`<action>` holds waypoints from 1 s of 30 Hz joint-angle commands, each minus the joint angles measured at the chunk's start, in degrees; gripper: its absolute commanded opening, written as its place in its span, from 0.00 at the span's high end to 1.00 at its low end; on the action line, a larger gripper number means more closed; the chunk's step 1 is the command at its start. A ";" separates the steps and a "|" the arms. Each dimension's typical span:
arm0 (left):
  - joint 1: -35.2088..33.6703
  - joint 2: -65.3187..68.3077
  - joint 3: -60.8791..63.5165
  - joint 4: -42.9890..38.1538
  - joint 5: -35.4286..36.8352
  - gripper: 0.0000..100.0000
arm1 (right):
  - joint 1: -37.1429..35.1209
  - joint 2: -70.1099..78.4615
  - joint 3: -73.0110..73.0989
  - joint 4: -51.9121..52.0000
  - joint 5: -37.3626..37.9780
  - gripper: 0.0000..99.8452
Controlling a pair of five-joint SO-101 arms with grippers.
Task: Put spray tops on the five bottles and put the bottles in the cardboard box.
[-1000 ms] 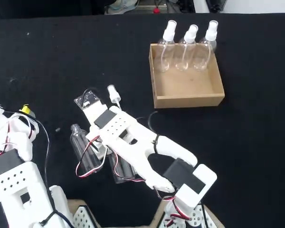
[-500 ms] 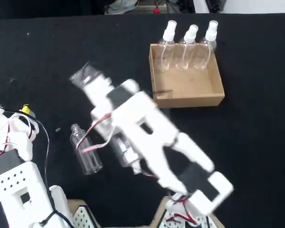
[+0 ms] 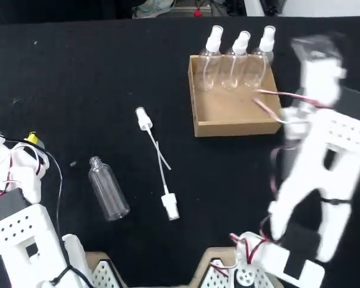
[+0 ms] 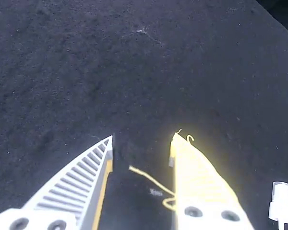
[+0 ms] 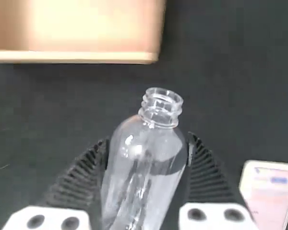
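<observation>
Right gripper (image 5: 148, 139) clamped on capless bottle (image 5: 144, 163), swung away from spray tops (image 3: 170, 207) to beside box (image 3: 237, 127); capping still pending. Left gripper (image 4: 141, 143) spread, empty.

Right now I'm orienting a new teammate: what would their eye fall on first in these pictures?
The right gripper clamps an uncapped clear bottle near the cardboard box. Three capped bottles stand along the box's far wall. On the black table lie another uncapped bottle and two loose spray tops.
</observation>
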 commanded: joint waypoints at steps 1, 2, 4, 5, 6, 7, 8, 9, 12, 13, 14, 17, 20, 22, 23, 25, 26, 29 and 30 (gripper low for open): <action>0.84 0.00 -0.66 -1.14 0.35 0.81 | 13.45 5.05 6.99 -15.38 3.43 0.89; 0.84 0.00 -0.57 -1.14 0.35 0.81 | 15.03 7.34 9.01 -19.43 3.43 0.89; 0.84 0.00 -0.48 -1.14 0.35 0.81 | 16.97 12.44 12.18 -26.20 3.43 0.89; 0.84 0.00 -0.48 -1.14 0.35 0.81 | 17.58 15.16 12.79 -28.66 3.34 0.89; 0.84 0.00 -0.48 -1.14 0.35 0.81 | 17.93 17.45 12.62 -29.89 3.16 0.89; 0.84 0.00 -0.48 -1.14 0.35 0.81 | 18.02 19.65 11.91 -30.33 3.08 0.89; 0.84 0.00 -0.48 -1.14 0.35 0.81 | 18.20 21.58 10.59 -29.71 3.08 0.89; 0.84 0.00 -0.48 -1.14 0.35 0.81 | 18.29 23.08 9.01 -28.66 2.99 0.89; 0.84 0.00 -0.40 -1.14 0.35 0.81 | 18.11 26.68 3.30 -23.82 1.14 0.85; 0.84 0.00 -0.40 -1.14 0.35 0.81 | 18.02 27.65 1.54 -21.89 -0.53 0.81; 0.84 0.00 -0.40 -1.14 0.35 0.81 | 18.02 28.62 -0.22 -20.04 -2.11 0.76; 0.84 0.00 -0.40 -1.14 0.35 0.81 | 18.02 31.52 -6.20 -14.07 -3.78 0.65; 0.75 0.00 -0.40 -1.14 0.35 0.81 | 17.93 34.68 -12.79 -8.26 -5.36 0.64; 0.75 0.00 -0.40 -1.14 0.35 0.81 | 17.93 36.97 -17.54 -4.57 -8.00 0.64; 0.75 0.00 -0.40 -1.14 0.35 0.81 | 17.93 38.20 -19.91 -2.73 -8.97 0.64; 0.75 0.00 -0.40 -1.14 0.26 0.81 | 17.93 41.19 -24.31 0.70 -10.02 0.67; 0.75 0.00 -0.40 -1.05 0.26 0.81 | 17.93 42.86 -26.42 2.29 -10.37 0.68; 0.75 0.00 -0.40 -0.97 0.26 0.81 | 18.46 48.31 -32.22 5.45 -12.92 0.70; 0.75 0.00 -0.40 -0.97 0.18 0.81 | 18.64 50.15 -34.15 5.98 -13.89 0.69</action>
